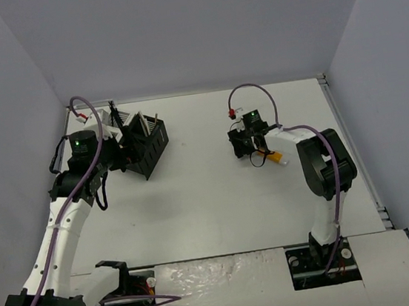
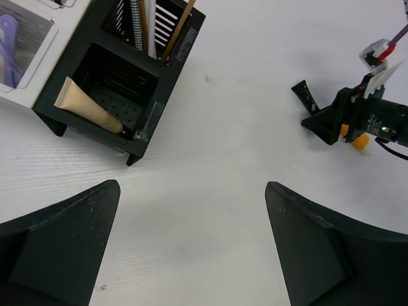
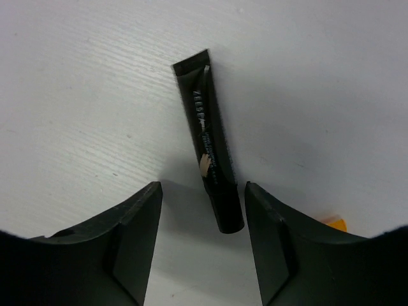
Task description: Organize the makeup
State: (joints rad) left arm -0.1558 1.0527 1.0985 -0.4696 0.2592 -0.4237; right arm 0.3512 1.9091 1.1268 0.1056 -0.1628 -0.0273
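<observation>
A black makeup tube lies on the white table, its cap end between the fingertips of my right gripper, which is open and low over it. Its crimped end also shows in the left wrist view. A small orange tube lies just beside the right gripper; a sliver of the orange tube shows in the right wrist view. A beige tube lies in the black mesh box, with pencils standing in its back compartment. My left gripper is open and empty, near that box.
A white box with a lilac piece sits left of the black box. Grey walls close in the table on three sides. The right arm's body stands right of the orange tube.
</observation>
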